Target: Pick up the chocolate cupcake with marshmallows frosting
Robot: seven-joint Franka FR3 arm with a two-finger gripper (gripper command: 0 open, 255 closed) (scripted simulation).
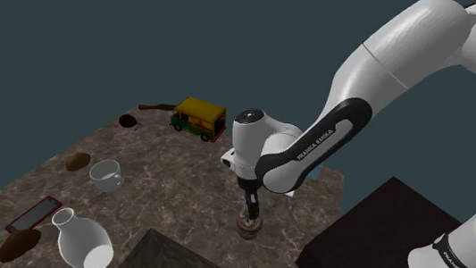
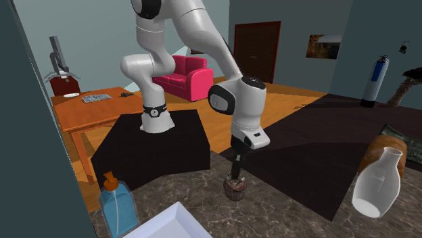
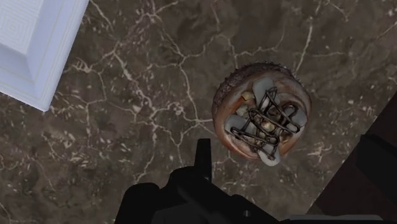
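Step in hand: final approach and grasp of the small brown cupcake with pale marshmallow lumps and a dark drizzle on top (image 3: 262, 114); not yet lifted.

Location: the cupcake stands upright on the dark, pale-veined marble counter (image 3: 127, 127), near the counter edge facing the black box stand (image 1: 379, 236); the square white tray (image 3: 32, 44) lies well apart from it.

The all-black gripper (image 1: 251, 207) hangs vertical right above the cupcake in the shoulder view; the second exterior view shows the same. Touching the frosting or just clear of it: cannot tell. Gripper open or closed: cannot tell either. It does not appear to hold the cupcake, since the whole top shows free in the wrist view.

Wrist view: the cupcake sits off to one side of the gripper's black tip, not centred on it.

Judgement, how to do this well:
- remove the sideways offset first, so the cupcake's middle lies on the gripper's closing line;
- make sure the opening is wider than the wrapper before descending;
- go low enough to clasp the wrapper's sides; the lumpy topping is a poor surface to squeeze;
- close gently; the cupcake looks light and may tip or skid on smooth marble if one side touches first;
- lift straight up; the stand is near, so avoid sideways travel until clear.
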